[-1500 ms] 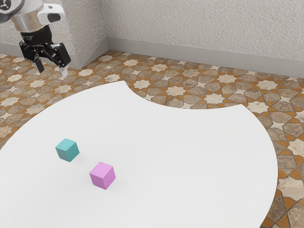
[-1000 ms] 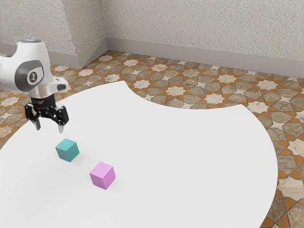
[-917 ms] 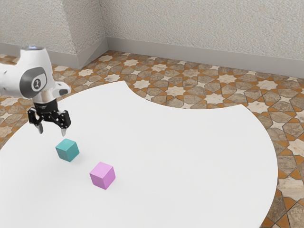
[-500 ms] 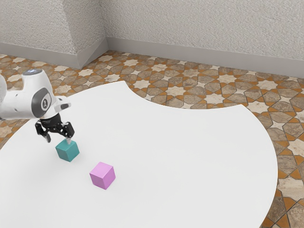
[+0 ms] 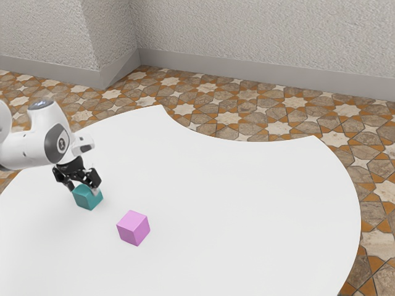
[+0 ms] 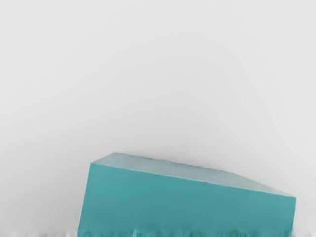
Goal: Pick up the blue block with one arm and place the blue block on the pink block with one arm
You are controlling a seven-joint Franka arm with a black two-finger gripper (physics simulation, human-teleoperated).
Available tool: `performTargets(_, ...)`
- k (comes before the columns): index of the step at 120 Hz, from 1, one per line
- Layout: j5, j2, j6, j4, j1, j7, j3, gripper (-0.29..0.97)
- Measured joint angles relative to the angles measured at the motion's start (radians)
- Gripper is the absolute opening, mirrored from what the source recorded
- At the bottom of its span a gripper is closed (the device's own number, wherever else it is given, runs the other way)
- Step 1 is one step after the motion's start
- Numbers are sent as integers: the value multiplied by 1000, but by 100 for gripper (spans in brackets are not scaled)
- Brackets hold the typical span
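A: Where is the blue block [image 5: 89, 199] sitting?
B: It is resting flat on the white bench [image 5: 247, 203], near the pink block [image 5: 133, 227] but not touching it, on the pink block's side facing the arm.
A: And the gripper [image 5: 83, 187]?
B: It is hanging right over the blue block, jaws standing apart and reaching down either side of its top. I am not seeing them pressing on it, so I am reading the grasp step as under way, not finished.
A: What is the next move calling for?
B: Probably closing squarely on two opposite faces, then lifting clear before carrying it over the pink block.
A: How is it looking?
B: It is showing as a teal-blue cube, matte, with crisp edges, lying slightly askew under the hand in the wrist view.
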Motion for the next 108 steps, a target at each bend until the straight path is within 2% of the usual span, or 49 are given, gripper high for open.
performTargets(58, -20, 22, 19, -26, -1, 104, -14, 67)
performTargets(76, -28, 23, 21, -24, -2, 119, -15, 43)
performTargets(89, -25, 8, 23, -19, -2, 122, -15, 35)
performTargets(99, -21, -56, 22, -24, -3, 114, -29, 33)
performTargets(108, -18, -174, 18, -74, 1, 79, -118, 33)
